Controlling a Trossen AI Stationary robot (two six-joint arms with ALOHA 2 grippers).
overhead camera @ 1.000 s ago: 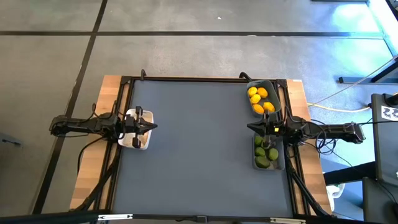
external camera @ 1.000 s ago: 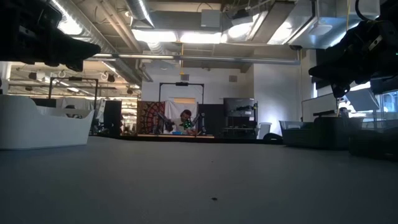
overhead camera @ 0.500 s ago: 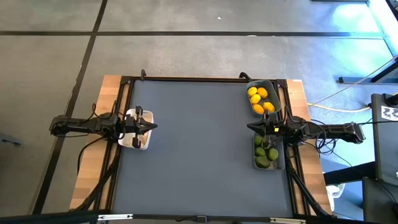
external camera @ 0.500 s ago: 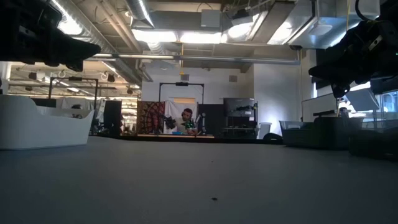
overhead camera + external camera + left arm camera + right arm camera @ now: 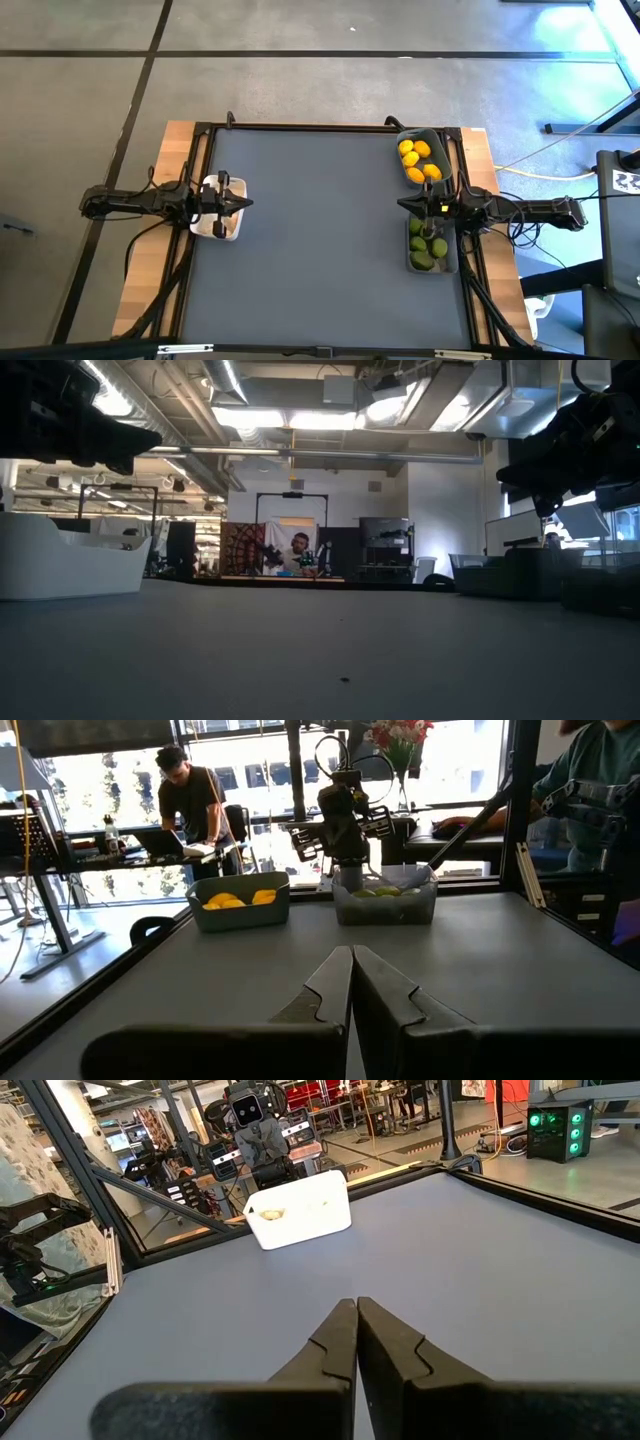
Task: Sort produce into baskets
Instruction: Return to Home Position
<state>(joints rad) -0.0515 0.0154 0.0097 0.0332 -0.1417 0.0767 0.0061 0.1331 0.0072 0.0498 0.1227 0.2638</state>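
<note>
Left tool point(image 5: 246, 204) over the white bin point(image 5: 212, 231); right tool point(image 5: 404, 206) between the blue-grey bin point(image 5: 425, 133) and dark bin point(image 5: 432, 269). Both fingers pressed together, empty. No loose produce seen on the surface point(image 5: 320, 230).

Lemons point(image 5: 418, 160), limes point(image 5: 428, 248): likely firm, waxy, apt to roll; grip across the middle.

Garlic point(image 5: 272, 1212): light, papery; pinch gently.

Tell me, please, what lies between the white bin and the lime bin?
Nothing: the high view shows bare grey mat from the white bin to the lime bin.
</note>
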